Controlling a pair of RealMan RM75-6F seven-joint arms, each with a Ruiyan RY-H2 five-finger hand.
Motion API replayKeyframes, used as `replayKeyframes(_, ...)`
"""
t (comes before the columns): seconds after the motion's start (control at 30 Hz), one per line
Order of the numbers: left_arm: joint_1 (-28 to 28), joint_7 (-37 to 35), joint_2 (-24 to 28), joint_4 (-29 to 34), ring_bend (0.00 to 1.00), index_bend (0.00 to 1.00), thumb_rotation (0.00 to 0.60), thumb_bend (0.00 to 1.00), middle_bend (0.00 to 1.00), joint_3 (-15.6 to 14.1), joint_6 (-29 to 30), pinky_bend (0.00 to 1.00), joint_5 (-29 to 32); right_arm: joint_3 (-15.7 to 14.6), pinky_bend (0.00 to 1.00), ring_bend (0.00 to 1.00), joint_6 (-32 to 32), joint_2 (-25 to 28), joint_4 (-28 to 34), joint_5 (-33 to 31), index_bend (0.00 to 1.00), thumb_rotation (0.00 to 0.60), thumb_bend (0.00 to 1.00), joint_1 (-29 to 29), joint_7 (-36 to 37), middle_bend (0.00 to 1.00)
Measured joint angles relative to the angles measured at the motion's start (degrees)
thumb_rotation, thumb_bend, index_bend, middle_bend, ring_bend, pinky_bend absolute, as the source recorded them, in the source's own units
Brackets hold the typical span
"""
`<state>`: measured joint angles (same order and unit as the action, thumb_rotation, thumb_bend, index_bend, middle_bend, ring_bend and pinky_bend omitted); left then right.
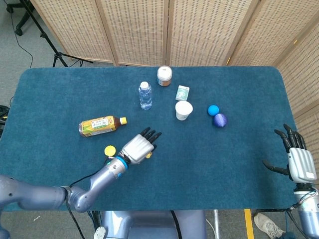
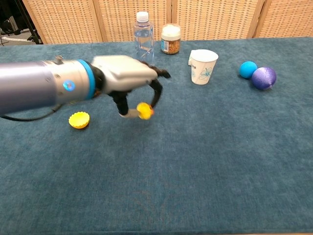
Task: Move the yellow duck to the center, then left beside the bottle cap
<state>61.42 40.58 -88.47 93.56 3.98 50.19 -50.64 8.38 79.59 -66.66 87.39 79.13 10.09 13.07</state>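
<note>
My left hand [image 2: 128,73] pinches the small yellow duck [image 2: 144,110] between its thumb and a finger and holds it above the blue cloth. From the head camera the hand [image 1: 138,148] covers most of the duck [image 1: 148,156], which peeks out at its right edge. The yellow bottle cap [image 1: 109,150] lies on the table just left of the hand; in the chest view the cap [image 2: 79,120] sits under my forearm. My right hand [image 1: 299,163] hangs at the table's right edge with fingers spread, holding nothing.
A tea bottle [image 1: 102,125] lies on its side behind the cap. A water bottle [image 1: 145,95], jar [image 1: 164,75], small box [image 1: 182,92] and paper cup [image 1: 183,110] stand at the centre back. A blue ball [image 1: 213,110] and a purple ball [image 1: 220,120] sit to the right.
</note>
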Motion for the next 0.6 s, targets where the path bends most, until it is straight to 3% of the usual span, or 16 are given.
replayKeyframes(0.27, -6.21, -10.81, 9.83, 2.08, 0.0, 0.59, 0.6, 0.42, 0.0, -2.33, 1.52, 0.0, -5.63, -0.07, 0.0, 0.0, 0.17, 0.27, 0.62, 0.55, 0.12, 0.6, 0.21, -0.23, 0.26, 0.0)
replayKeyframes(0.6, -12.72, -26.61, 12.28, -5.48, 0.0, 0.59, 0.6, 0.42, 0.0, -5.19, 1.6, 0.0, -18.52, 0.02, 0.0, 0.0, 0.26, 0.37, 0.86, 0.65, 0.12, 0.6, 0.21, -0.38, 0.08, 0.0)
